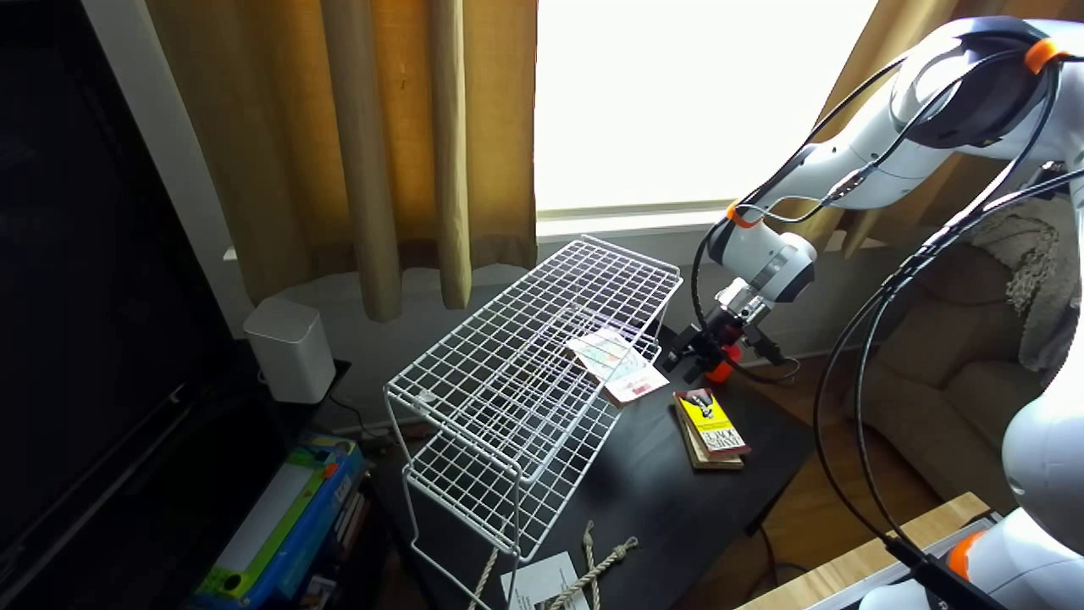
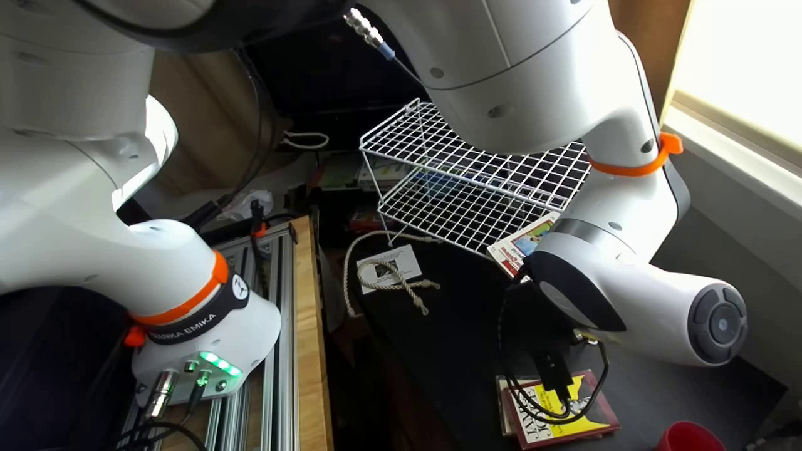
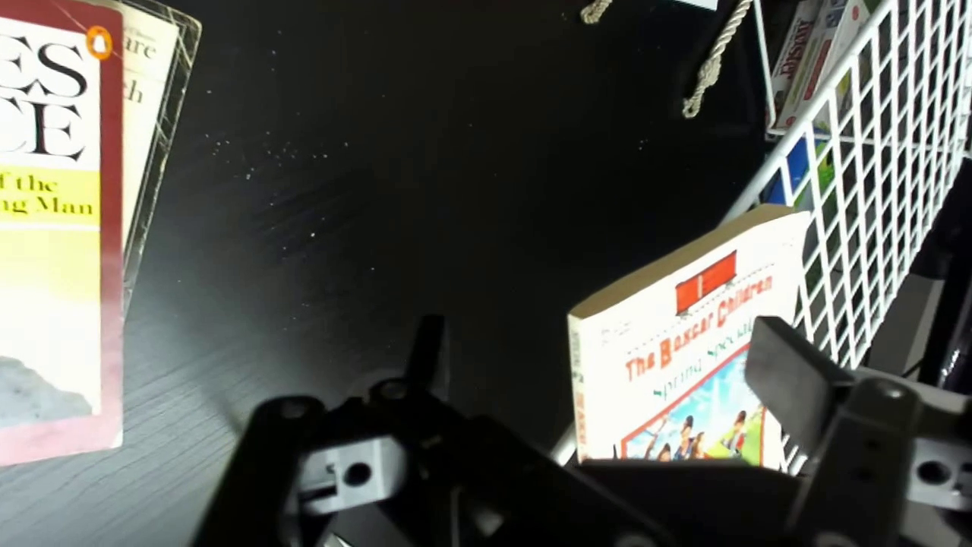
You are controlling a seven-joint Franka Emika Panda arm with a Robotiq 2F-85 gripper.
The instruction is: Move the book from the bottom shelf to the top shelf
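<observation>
Book (image 3: 687, 357) overhangs bottom shelf (image 2: 438, 208), which should ease gripping; claw (image 3: 600, 328) spread, holding nothing (pre-grasp, I'd guess).

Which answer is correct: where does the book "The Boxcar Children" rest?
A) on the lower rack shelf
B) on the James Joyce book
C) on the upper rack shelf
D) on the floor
A: in an exterior view, the book shows partly through the wires of the upper shelf, lying on the lower shelf.

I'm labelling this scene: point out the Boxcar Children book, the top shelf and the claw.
Boxcar Children book (image 3: 680, 368), wrist view: front cover.
Top shelf (image 1: 525, 339), in an exterior view: wire grid.
Claw (image 3: 598, 328), wrist view: midway between fingertips.
</observation>
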